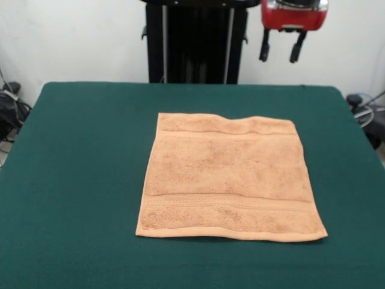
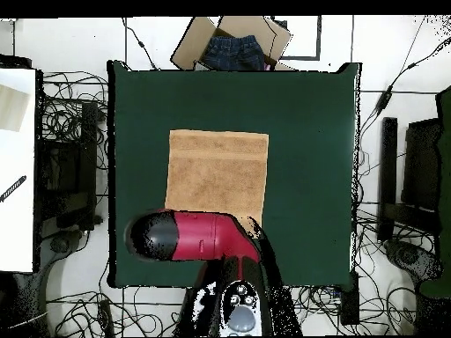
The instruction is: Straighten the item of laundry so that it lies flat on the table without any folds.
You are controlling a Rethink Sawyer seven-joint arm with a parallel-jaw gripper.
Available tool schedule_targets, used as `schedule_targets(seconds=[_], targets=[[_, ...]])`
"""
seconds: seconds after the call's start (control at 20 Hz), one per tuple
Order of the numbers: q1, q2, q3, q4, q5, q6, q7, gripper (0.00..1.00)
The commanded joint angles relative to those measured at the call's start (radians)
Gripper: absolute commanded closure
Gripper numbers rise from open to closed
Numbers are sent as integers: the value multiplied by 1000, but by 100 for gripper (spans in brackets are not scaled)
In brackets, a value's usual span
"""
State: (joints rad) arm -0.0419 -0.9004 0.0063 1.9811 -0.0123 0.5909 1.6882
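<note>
The peach-orange towel lies spread out near the middle of the dark green table, roughly square, with a woven band near its front hem. Its far edge shows a slight ripple. In the overhead view the towel is spread on the table, and its edge nearest the robot is partly covered by the red arm. My gripper hangs high above the table's far edge, up and to the right of the towel and apart from it. Its two black fingers stand apart and hold nothing.
The black pedestal stands behind the table's far edge. A cardboard box with blue denim clothing sits on the floor beyond the table. Cables lie all round the table. A white surface stands at the left.
</note>
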Motion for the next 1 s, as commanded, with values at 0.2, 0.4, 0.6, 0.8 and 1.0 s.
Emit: schedule_targets(seconds=[0.2,0.4,0.6,0.8,1.0], targets=[[-4,-91,-11,148,-9,-99,148,0],[-35,-103,8,161,-9,-100,114,0],[-59,-101,20,152,-11,-85,95,0],[-71,-102,23,162,-28,-108,88,0],[-99,-79,42,185,-43,-161,72,0]])
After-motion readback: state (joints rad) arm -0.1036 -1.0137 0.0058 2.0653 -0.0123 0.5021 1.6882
